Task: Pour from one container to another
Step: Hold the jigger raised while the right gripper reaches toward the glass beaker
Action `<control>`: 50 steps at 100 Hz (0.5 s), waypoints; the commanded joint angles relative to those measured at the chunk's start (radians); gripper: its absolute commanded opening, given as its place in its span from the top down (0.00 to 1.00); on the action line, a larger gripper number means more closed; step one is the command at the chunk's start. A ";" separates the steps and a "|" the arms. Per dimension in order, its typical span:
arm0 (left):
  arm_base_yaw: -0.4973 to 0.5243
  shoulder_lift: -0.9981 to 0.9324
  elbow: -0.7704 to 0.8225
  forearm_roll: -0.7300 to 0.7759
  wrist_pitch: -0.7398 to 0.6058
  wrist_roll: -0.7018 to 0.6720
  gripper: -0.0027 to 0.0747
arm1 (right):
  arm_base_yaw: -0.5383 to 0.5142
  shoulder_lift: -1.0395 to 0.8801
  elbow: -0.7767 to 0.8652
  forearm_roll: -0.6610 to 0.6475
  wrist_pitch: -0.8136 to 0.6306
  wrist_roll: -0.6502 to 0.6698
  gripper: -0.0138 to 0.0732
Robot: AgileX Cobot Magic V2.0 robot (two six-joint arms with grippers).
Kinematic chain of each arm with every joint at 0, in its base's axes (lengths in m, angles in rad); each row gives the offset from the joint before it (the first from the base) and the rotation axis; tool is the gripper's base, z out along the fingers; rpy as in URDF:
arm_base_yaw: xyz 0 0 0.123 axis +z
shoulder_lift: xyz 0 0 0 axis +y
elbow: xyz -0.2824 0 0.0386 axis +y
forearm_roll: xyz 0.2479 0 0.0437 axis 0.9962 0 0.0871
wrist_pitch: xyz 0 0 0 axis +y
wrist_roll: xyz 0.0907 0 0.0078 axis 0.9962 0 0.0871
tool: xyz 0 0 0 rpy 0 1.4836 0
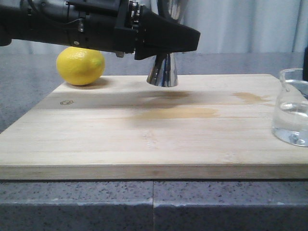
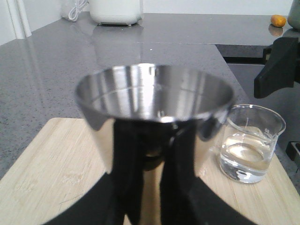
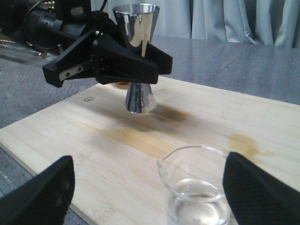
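Pale curtains hang behind a grey speckled surface, on which lies one light wooden cutting board with a few brownish damp stains near its middle.

One steel jigger is held upright above the far side of the board, its long axis vertical, the wider open cup facing up and the lower cone in the air above the wood. The left tool is clamped on the jigger at its narrow waist, its black fingers reaching in level from the left in the front view. In the left wrist view the jigger's upper cup looks bare and shiny inside.

One clear glass beaker stands upright near the board's right end, well apart from the jigger, its long axis also vertical and its mouth open upward. It is about half full of clear liquid. In the right wrist view its small pouring lip points toward the jigger's side of the board.

The right tool is spread wide, one finger on either side of the beaker and neither touching the glass.

One yellow lemon sits at the board's far left corner, beside the left arm.
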 commanded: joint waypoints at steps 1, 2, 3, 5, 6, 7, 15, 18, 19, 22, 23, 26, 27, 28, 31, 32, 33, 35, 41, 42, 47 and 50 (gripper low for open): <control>-0.008 -0.045 -0.030 -0.086 0.078 -0.001 0.83 | -0.005 0.005 -0.010 -0.009 -0.118 0.005 0.17; -0.008 -0.045 -0.030 -0.086 0.078 -0.001 0.83 | -0.008 0.005 -0.010 -0.006 -0.118 0.005 0.17; -0.008 -0.045 -0.030 -0.086 0.078 -0.001 0.83 | -0.011 0.005 -0.009 -0.006 -0.118 0.005 0.17; -0.008 -0.045 -0.030 -0.086 0.078 -0.001 0.83 | -0.017 0.005 -0.005 -0.006 -0.121 0.005 0.17; -0.008 -0.045 -0.030 -0.086 0.078 -0.001 0.83 | -0.021 0.005 -0.006 -0.006 -0.121 0.005 0.17; -0.008 -0.045 -0.030 -0.086 0.078 -0.001 0.83 | -0.023 0.005 -0.004 -0.006 -0.121 0.005 0.17; -0.008 -0.045 -0.030 -0.086 0.078 -0.001 0.83 | -0.057 0.005 0.002 -0.009 -0.121 0.000 0.17; -0.008 -0.045 -0.030 -0.086 0.078 -0.001 0.83 | -0.074 0.005 0.005 -0.009 -0.129 -0.007 0.17; -0.008 -0.045 -0.030 -0.086 0.078 -0.001 0.83 | -0.078 0.005 0.007 -0.009 -0.129 -0.010 0.17; -0.008 -0.045 -0.030 -0.086 0.078 -0.001 0.83 | -0.091 0.005 0.012 -0.011 -0.135 -0.019 0.17; -0.008 -0.045 -0.030 -0.086 0.078 -0.001 0.83 | -0.098 0.005 0.012 -0.011 -0.139 -0.019 0.17; -0.008 -0.045 -0.030 -0.086 0.078 -0.001 0.83 | -0.111 0.005 0.016 -0.011 -0.144 -0.021 0.17; -0.008 -0.045 -0.030 -0.086 0.078 -0.001 0.83 | -0.113 0.005 0.018 -0.011 -0.144 -0.021 0.17; -0.008 -0.045 -0.030 -0.086 0.078 -0.001 0.83 | -0.119 0.005 0.018 -0.013 -0.149 -0.021 0.17; -0.008 -0.045 -0.030 -0.086 0.078 -0.001 0.83 | -0.125 0.005 0.024 -0.016 -0.159 -0.021 0.17; -0.008 -0.045 -0.030 -0.086 0.078 -0.001 0.83 | -0.129 0.005 0.024 -0.016 -0.162 -0.021 0.17; -0.008 -0.045 -0.030 -0.086 0.078 -0.001 0.83 | -0.129 0.005 0.026 -0.016 -0.164 -0.021 0.17; -0.008 -0.045 -0.030 -0.086 0.078 -0.001 0.83 | -0.130 0.005 0.028 -0.016 -0.169 -0.021 0.17; -0.008 -0.045 -0.030 -0.086 0.078 -0.001 0.83 | -0.130 0.005 0.033 -0.016 -0.177 -0.021 0.17; -0.008 -0.045 -0.030 -0.086 0.078 -0.001 0.83 | -0.130 0.005 0.033 -0.016 -0.177 -0.021 0.17; -0.008 -0.045 -0.030 -0.086 0.078 -0.001 0.83 | -0.130 0.005 0.033 -0.016 -0.175 -0.021 0.17; -0.008 -0.045 -0.030 -0.086 0.078 -0.001 0.83 | -0.130 0.005 0.033 -0.017 -0.175 -0.021 0.17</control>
